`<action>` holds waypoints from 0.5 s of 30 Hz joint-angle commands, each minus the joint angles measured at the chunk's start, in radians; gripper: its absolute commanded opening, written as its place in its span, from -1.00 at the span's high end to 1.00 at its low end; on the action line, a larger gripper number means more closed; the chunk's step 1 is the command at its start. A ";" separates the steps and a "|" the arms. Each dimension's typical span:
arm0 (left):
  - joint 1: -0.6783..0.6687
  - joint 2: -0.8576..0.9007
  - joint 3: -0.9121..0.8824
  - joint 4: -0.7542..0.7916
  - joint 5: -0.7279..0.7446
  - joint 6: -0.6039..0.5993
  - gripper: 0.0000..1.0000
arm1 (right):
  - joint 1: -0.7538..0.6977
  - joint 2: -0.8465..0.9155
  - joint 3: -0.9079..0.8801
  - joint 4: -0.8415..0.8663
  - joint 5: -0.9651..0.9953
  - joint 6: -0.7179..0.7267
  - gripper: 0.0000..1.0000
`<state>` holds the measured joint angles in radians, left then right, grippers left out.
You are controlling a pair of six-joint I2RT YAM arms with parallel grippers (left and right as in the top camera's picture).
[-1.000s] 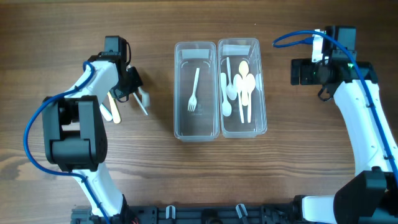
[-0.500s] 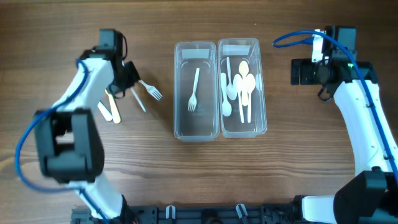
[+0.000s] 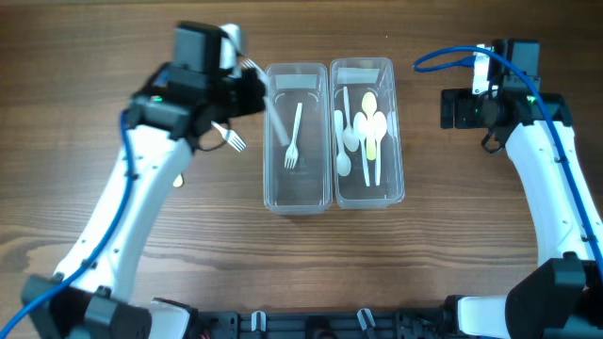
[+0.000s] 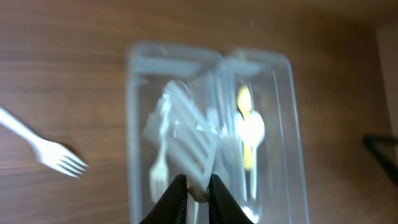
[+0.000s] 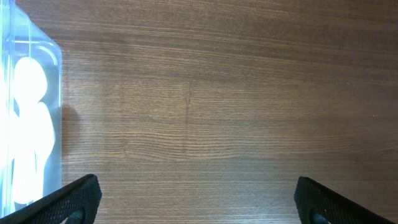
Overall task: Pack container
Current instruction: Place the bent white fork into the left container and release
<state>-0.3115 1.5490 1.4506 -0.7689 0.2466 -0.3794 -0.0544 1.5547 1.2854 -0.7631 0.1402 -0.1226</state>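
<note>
Left wrist view: our left gripper (image 4: 198, 182) pinches a blurred white fork (image 4: 186, 134) above the left container (image 4: 133, 112). We should lower it beside the packed fork (image 4: 160, 168) before releasing. Right gripper (image 5: 199, 200), far right: spread wide, empty.

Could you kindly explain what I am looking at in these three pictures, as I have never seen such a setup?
Two robot arms, each ending in a two-finger gripper, work at a wooden table. One picture looks down from above; the other two come from a camera on each wrist. Two clear containers stand side by side: the left container holds a fork, the right container holds white spoons. A second fork lies loose on the table. The left gripper pinches a white utensil, too blurred to name, by the left container. The right gripper is open and empty.
</note>
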 commanded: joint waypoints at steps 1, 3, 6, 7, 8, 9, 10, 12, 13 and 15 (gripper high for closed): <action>-0.086 0.075 -0.004 0.027 -0.022 0.009 0.79 | -0.002 -0.014 0.018 0.000 0.020 -0.009 -0.99; -0.112 0.110 -0.004 0.041 -0.032 0.010 0.78 | -0.002 -0.014 0.018 0.000 0.020 -0.009 -1.00; -0.132 0.157 -0.004 0.051 -0.031 0.009 0.71 | -0.002 -0.014 0.018 0.000 0.020 -0.009 -1.00; -0.133 0.170 -0.004 0.051 -0.031 0.009 0.70 | -0.002 -0.014 0.018 0.000 0.020 -0.009 -1.00; -0.133 0.179 -0.004 0.051 -0.031 0.009 0.67 | -0.002 -0.014 0.018 0.000 0.020 -0.009 -1.00; -0.133 0.190 -0.004 0.051 -0.031 0.009 0.54 | -0.002 -0.014 0.018 0.000 0.020 -0.008 -1.00; -0.132 0.196 -0.004 0.051 -0.031 0.009 0.07 | -0.002 -0.014 0.018 0.000 0.020 -0.009 -0.99; -0.129 0.196 -0.004 0.050 -0.031 0.010 -0.40 | -0.002 -0.014 0.018 0.000 0.020 -0.008 -1.00; -0.124 0.192 -0.003 0.051 -0.032 0.010 -0.43 | -0.002 -0.014 0.018 0.000 0.020 -0.008 -0.99; -0.108 0.178 -0.003 0.051 -0.034 0.009 -0.43 | -0.002 -0.014 0.018 0.000 0.020 -0.009 -1.00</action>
<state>-0.4416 1.7451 1.4502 -0.7216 0.2256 -0.3790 -0.0544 1.5547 1.2854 -0.7631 0.1398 -0.1223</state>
